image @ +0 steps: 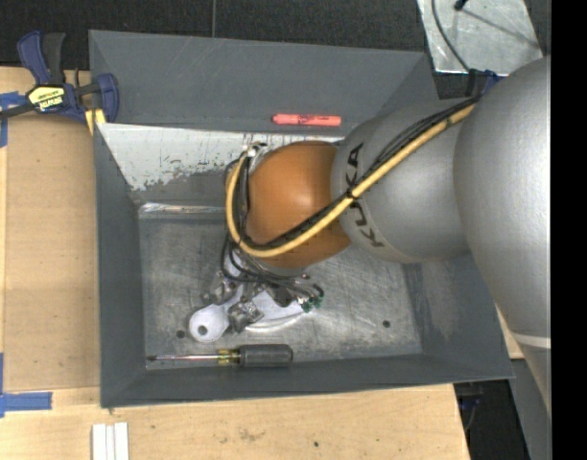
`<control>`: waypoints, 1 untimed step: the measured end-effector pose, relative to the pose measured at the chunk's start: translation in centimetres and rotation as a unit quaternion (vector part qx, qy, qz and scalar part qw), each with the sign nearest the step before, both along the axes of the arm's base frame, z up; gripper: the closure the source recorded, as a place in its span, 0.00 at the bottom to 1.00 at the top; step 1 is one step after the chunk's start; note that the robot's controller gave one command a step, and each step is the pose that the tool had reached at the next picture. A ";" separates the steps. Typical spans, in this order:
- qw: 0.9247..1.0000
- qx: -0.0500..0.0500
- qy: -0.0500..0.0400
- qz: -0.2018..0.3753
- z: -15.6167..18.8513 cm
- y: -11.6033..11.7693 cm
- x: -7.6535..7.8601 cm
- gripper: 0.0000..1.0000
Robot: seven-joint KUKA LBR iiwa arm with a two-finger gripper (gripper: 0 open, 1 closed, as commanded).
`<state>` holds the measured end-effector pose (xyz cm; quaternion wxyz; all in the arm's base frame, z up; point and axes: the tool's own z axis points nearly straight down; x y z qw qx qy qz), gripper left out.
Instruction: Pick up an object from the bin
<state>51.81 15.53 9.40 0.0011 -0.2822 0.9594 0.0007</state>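
My gripper is low over the bin floor, left of centre, just under the arm's orange cover. It sits right on a white plastic thing with a round end and a hole in it, which stretches left-forward from under the gripper. A flat white piece lies beneath the gripper's right side; I cannot tell whether it belongs to the same thing. A small green bit shows at the gripper's right edge. Much of what lies under the gripper is hidden.
A screwdriver with a dark handle and thin shaft lies along the bin's front wall, just ahead of the gripper. The arm covers the bin's right and back parts.
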 end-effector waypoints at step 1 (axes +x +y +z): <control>1.000 0.000 0.000 -0.029 11.7 0.4 0.2 1.00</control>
